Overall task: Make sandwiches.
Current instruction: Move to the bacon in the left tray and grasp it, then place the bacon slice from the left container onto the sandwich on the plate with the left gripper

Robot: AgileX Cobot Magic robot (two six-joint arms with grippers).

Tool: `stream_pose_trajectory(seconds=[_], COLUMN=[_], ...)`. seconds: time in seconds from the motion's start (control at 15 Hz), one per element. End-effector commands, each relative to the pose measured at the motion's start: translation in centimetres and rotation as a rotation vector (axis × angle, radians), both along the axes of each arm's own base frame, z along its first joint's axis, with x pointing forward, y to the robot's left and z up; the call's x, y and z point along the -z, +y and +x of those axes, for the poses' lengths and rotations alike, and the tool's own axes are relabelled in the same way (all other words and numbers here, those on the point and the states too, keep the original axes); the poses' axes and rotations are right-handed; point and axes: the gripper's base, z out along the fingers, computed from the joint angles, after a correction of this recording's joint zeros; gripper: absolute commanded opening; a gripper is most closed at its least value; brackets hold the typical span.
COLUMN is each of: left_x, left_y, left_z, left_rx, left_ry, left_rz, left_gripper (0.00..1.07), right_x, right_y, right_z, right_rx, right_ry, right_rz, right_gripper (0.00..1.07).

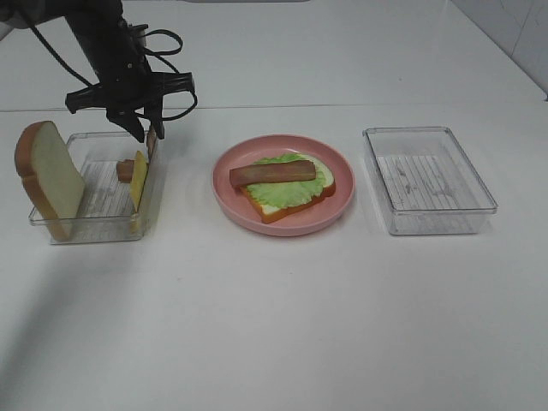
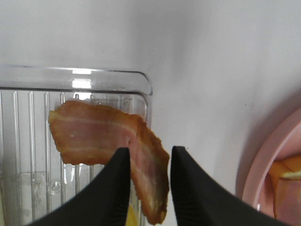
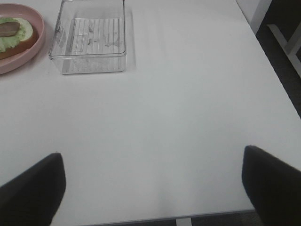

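Note:
On the pink plate [image 1: 339,205] lies the open sandwich [image 1: 287,190]: one toast slice, green lettuce and a brownish bacon strip [image 1: 272,172] on top. My left gripper [image 1: 145,128] hangs over the right wall of the left clear container [image 1: 94,224]. It is shut on another bacon strip [image 2: 94,134], which droops between its black fingers [image 2: 117,179]. In that container a second toast slice [image 1: 50,175] leans at the left, a yellow cheese slice [image 1: 139,180] stands at the right, and the held strip's lower end hangs behind it. My right gripper [image 3: 151,154] is open over bare table.
An empty clear container [image 1: 428,180] stands right of the plate. The table's right edge [image 3: 277,70] runs close by in the right wrist view, with dark floor beyond. The left arm's cables [image 1: 167,38] hang above the left container.

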Motion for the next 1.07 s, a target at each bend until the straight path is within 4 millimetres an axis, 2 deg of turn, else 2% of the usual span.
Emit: stream_pose_trajectory(seconds=[0.07, 0.13, 0.4, 0.67, 0.73, 0.87, 0.93, 1.0, 1.07], left_x=[-0.1, 0.0, -0.6, -3.3, -4.3, -8.4, -9.1, -10.8, -13.4], left_y=[-0.3, -0.2, -0.1, 0.0, 0.0, -0.6, -0.8, -1.4, -2.2], left_z=[0.0, 0.0, 0.0, -0.3, -0.4, -0.6, -0.7, -1.0, -1.7], left_rx=[0.002, 0.004, 0.005, 0.011, 0.013, 0.022, 0.026, 0.038, 0.057], left_ry=[-0.003, -0.004, -0.017, -0.006, -0.005, -0.103, -0.122, -0.168, -0.235], left_rz=[-0.001, 0.01, 0.019, 0.026, 0.026, -0.037, -0.042, -0.054, -0.073], left_gripper=[0.11, 0.0, 0.0, 0.0, 0.0, 0.0, 0.0, 0.0, 0.0], right_x=[0.1, 0.1, 0.1, 0.1, 0.1, 0.1, 0.1, 0.1, 0.1], right_y=[0.0, 0.0, 0.0, 0.0, 0.0, 0.0, 0.0, 0.0, 0.0], right_z=[-0.3, -0.3, -0.3, -0.3, -0.3, -0.3, -0.3, -0.3, -0.3], right_rx=[-0.002, -0.002, -0.002, -0.002, -0.002, -0.002, -0.002, -0.002, -0.002], right_ry=[-0.036, -0.036, -0.036, -0.036, -0.036, -0.036, -0.036, -0.036, -0.036], right_rz=[-0.013, -0.013, -0.013, -0.013, -0.013, -0.013, -0.013, -0.013, -0.013], right_gripper=[0.98, 0.98, 0.98, 0.98, 0.98, 0.98, 0.98, 0.98, 0.98])
